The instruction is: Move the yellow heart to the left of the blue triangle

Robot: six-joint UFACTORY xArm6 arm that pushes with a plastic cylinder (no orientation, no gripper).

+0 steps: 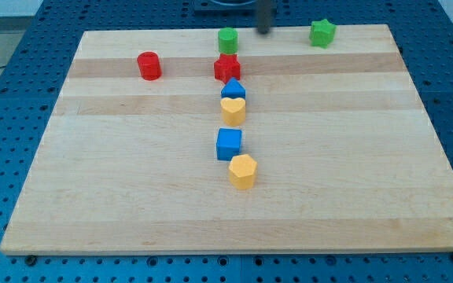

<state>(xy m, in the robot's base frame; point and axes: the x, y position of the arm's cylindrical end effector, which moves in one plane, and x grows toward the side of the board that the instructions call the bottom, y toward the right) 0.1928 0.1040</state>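
The yellow heart (pixel 233 109) lies near the board's middle, touching the bottom side of the blue triangle (pixel 233 89). The red star (pixel 226 68) sits just above the triangle, touching it. My tip (pixel 263 31) is at the view's top edge of the board, blurred, up and to the right of these blocks and apart from them. It is right of the green cylinder (pixel 227 40).
A blue cube (pixel 229 144) and a yellow hexagon (pixel 243 171) lie below the heart. A red cylinder (pixel 149 66) is at the upper left, a green star (pixel 322 32) at the upper right. The wooden board (pixel 93 173) rests on a blue perforated table.
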